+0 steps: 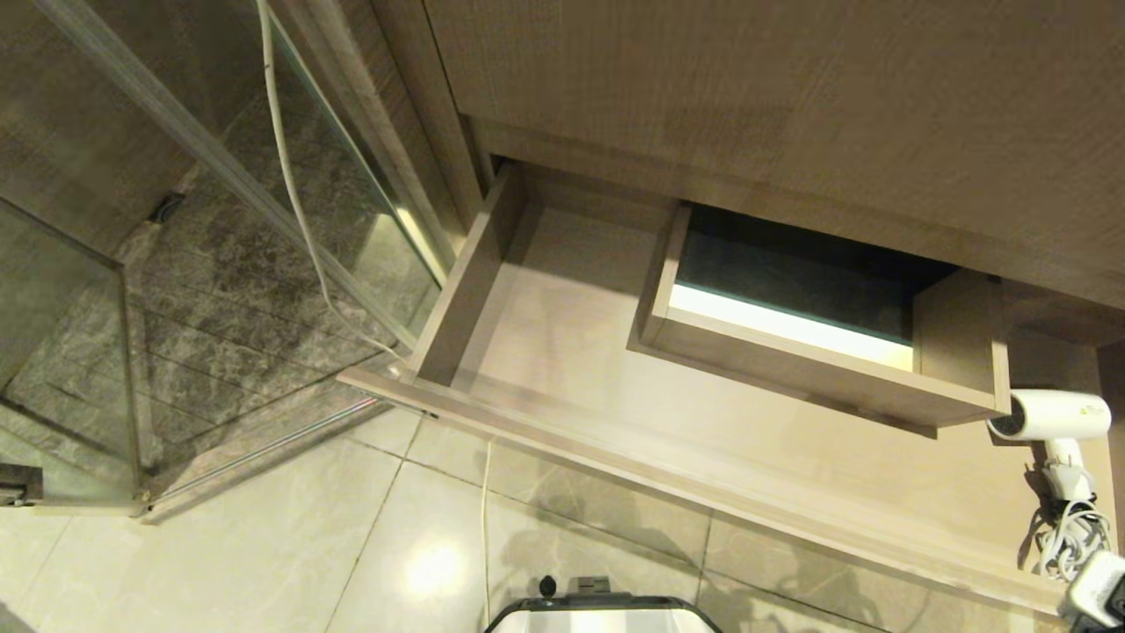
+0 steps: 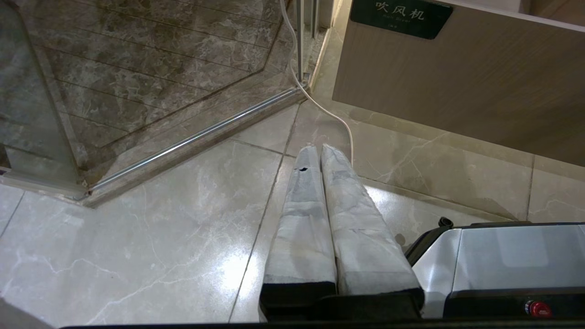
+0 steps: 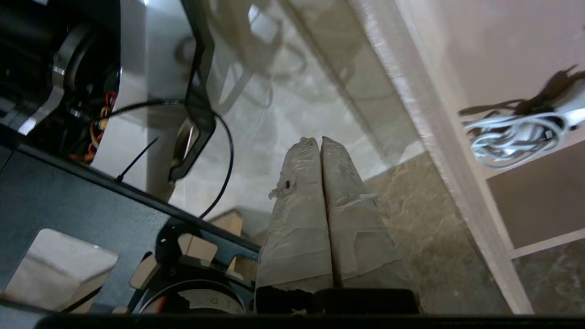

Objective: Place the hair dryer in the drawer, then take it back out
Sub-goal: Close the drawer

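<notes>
The drawer [image 1: 562, 352] stands pulled open, with a boxed cutout [image 1: 817, 352] inside. Its flat front [image 2: 457, 82] carries a dark green label [image 2: 400, 16]. The white hair dryer [image 1: 1055, 415] lies at the drawer's right end, barrel pointing left, and its bundled cord [image 1: 1068, 532] lies nearer the front. My right gripper [image 3: 315, 140] is shut and empty, over the floor just outside the drawer's front rim [image 3: 438, 137]; the cord [image 3: 512, 137] is beyond that rim. A pale part of that arm [image 1: 1097, 593] shows at the head view's lower right corner. My left gripper [image 2: 316, 148] is shut and parked low above the floor tiles.
A glass shower enclosure [image 1: 176, 264] with a metal threshold stands on the left, and a white hose [image 1: 290, 176] hangs along it. A tall wood-grain cabinet panel [image 1: 791, 88] overhangs the drawer. My own base [image 1: 602, 615] sits just in front of the drawer.
</notes>
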Available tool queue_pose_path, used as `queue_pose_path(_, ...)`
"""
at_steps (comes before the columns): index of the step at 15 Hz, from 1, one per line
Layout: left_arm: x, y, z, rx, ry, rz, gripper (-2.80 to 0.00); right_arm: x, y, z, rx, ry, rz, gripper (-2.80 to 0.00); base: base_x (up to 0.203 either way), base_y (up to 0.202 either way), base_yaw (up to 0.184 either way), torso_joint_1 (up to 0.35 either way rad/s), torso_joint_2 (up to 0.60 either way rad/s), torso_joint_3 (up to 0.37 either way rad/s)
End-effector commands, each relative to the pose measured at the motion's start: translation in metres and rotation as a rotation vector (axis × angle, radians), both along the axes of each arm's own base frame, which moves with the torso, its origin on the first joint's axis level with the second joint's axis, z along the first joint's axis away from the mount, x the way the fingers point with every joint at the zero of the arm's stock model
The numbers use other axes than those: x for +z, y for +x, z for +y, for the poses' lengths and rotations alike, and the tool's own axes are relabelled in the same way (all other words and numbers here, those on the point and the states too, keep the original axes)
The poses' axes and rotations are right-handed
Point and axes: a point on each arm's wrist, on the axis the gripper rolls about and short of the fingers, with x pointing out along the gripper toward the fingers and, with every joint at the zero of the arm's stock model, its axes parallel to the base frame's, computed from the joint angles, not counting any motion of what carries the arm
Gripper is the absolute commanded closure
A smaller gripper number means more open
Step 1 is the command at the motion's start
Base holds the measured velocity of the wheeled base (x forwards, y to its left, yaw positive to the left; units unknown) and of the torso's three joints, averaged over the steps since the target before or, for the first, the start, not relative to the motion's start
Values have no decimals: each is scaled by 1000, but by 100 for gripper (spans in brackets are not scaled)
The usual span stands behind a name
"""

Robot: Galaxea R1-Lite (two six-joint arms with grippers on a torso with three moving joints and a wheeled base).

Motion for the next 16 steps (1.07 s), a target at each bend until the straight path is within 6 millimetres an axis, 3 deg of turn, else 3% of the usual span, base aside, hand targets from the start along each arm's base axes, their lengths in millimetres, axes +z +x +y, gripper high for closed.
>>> queue_pose_path(1,0,0,0,0,0,2,0,-10,14,9,9,-60,111,0,0,0,0,0,0,0)
queue_pose_path(7,0,0,0,0,0,2,0,-22,46,29,11,-96,171,0,0,0,0,0,0,0)
queue_pose_path(16,0,0,0,0,0,2,0,-12,97,58,7,-12,3,0,0,0,0,0,0,0)
